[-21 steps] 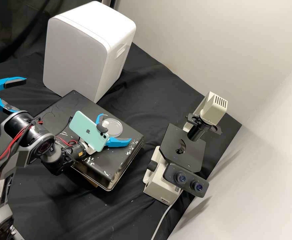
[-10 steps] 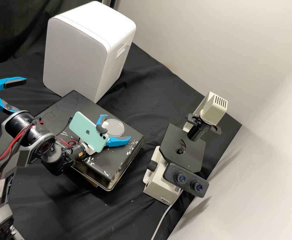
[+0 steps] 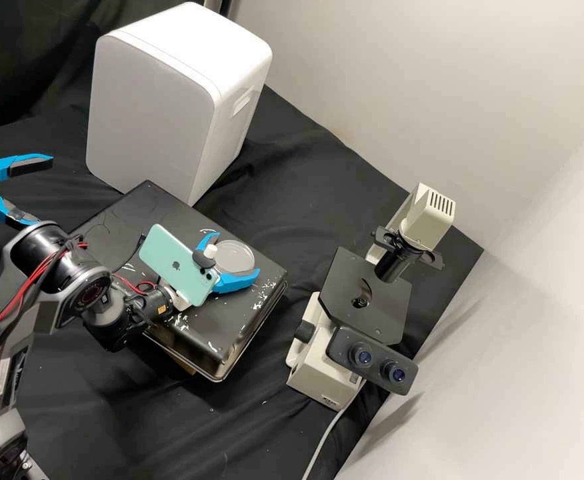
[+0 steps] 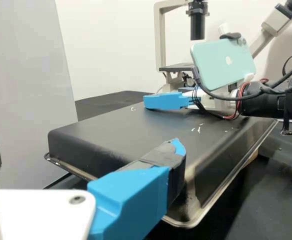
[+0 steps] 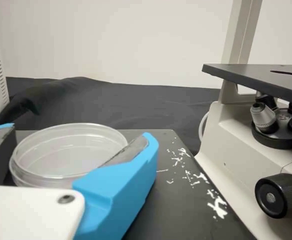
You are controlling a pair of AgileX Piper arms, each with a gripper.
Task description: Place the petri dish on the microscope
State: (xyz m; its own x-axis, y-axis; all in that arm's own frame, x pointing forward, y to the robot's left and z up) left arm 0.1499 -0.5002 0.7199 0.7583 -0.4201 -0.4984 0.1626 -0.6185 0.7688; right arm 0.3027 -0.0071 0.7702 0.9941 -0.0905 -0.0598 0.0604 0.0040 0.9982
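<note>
Right gripper low over the scuffed black metal tray, blue fingers pinching the clear round plastic petri dish across its side wall. The dish sits on the tray, well apart from the white microscope. It looks light, stiff, slick and easily cracked, so a gentle, level squeeze at the rim suits it. The left gripper hangs spread and empty.
</note>
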